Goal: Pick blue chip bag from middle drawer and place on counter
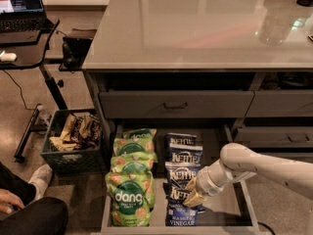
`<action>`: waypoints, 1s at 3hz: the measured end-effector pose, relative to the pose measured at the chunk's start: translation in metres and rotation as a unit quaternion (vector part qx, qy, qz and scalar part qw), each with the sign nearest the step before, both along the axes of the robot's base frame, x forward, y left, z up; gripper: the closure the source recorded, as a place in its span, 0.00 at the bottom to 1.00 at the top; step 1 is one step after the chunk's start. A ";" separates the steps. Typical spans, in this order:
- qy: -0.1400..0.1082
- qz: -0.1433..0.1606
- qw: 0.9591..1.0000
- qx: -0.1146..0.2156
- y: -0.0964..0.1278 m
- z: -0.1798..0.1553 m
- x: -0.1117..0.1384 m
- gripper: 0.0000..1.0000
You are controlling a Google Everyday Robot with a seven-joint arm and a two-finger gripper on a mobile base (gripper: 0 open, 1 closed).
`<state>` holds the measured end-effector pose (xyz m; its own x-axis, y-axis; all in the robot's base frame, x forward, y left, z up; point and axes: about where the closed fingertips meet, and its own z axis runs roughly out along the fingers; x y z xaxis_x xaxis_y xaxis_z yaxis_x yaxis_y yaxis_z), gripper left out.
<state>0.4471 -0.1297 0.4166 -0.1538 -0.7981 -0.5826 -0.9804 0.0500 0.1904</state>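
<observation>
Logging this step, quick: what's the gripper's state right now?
Gripper: low in the open drawer, at the blue chip bags; closed on one of them.

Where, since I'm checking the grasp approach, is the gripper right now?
Camera view: the gripper is down in the open middle drawer, at the right edge of the row of blue Kettle chip bags, near the drawer's front.
</observation>
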 end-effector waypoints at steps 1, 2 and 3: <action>0.000 0.000 1.000 0.000 0.000 0.000 0.000 1.00; 0.002 0.000 1.000 0.001 0.001 0.000 -0.004 1.00; -0.004 -0.002 1.000 -0.009 0.011 0.025 -0.013 1.00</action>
<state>0.4337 -0.1182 0.4411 -0.1529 -0.8077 -0.5694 -0.9817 0.0581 0.1812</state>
